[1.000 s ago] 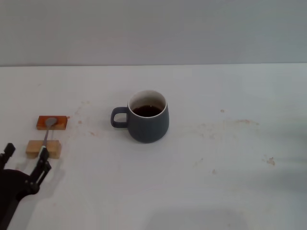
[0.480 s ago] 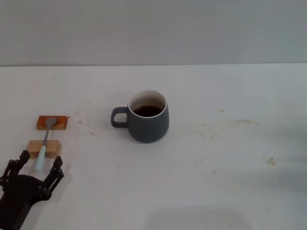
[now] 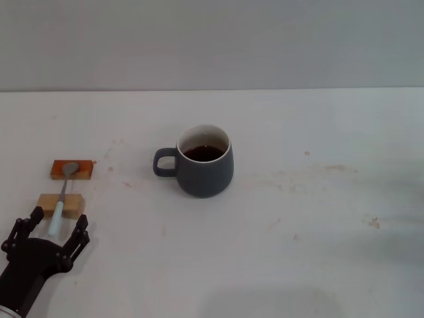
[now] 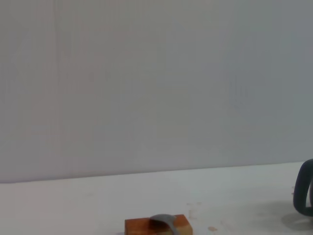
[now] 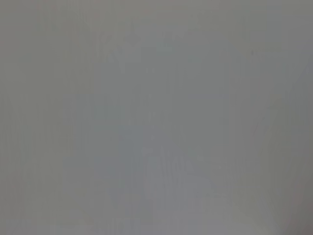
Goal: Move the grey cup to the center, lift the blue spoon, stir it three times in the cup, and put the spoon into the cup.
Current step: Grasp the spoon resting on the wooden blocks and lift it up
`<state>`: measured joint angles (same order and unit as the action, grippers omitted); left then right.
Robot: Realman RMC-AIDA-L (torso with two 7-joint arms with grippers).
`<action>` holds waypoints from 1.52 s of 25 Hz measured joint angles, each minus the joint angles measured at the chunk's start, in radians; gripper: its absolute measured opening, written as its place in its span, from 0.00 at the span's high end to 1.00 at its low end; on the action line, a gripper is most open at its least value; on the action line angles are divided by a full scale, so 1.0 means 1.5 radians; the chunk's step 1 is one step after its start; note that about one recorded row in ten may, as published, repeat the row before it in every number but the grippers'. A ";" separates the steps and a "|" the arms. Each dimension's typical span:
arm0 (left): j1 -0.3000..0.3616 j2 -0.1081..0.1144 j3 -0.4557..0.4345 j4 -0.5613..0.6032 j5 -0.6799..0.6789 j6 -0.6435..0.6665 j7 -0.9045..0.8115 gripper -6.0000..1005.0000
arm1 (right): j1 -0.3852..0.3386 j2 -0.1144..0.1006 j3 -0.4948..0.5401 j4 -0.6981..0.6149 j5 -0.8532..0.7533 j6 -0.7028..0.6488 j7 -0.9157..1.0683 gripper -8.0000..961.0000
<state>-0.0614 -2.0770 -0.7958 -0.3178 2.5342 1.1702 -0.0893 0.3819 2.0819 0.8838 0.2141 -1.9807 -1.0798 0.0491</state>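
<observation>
My left hand (image 3: 55,230) is spread wide, its black fingers either side of the pale-blue handle end of the slim metal spoon (image 3: 61,199). The spoon lies across a tan wooden block (image 3: 61,205) and a red-brown block (image 3: 71,169); the dark grey ceramic mug (image 3: 202,161) of brown liquid stands mid-surface, well apart.

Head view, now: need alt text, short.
The open left gripper sits at the table's near left, fingers either side of the blue spoon, whose handle end lies between them. The spoon lies across a tan block and a red-brown block. The grey cup, holding dark liquid, stands mid-table.

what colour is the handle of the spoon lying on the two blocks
Pale light blue; the blue spoon shows it best in the head view.
</observation>
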 joint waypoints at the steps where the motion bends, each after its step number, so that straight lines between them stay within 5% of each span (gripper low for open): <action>1: -0.001 0.000 0.000 0.000 0.000 -0.001 0.000 0.29 | 0.000 0.000 0.000 0.000 0.000 0.000 0.000 0.99; 38: -0.007 0.002 0.003 -0.004 -0.016 -0.024 0.000 0.31 | 0.002 -0.001 0.000 0.006 -0.001 0.000 0.000 0.99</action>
<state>-0.0712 -2.0741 -0.7919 -0.3237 2.5096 1.1335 -0.0889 0.3849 2.0803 0.8836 0.2225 -1.9819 -1.0799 0.0491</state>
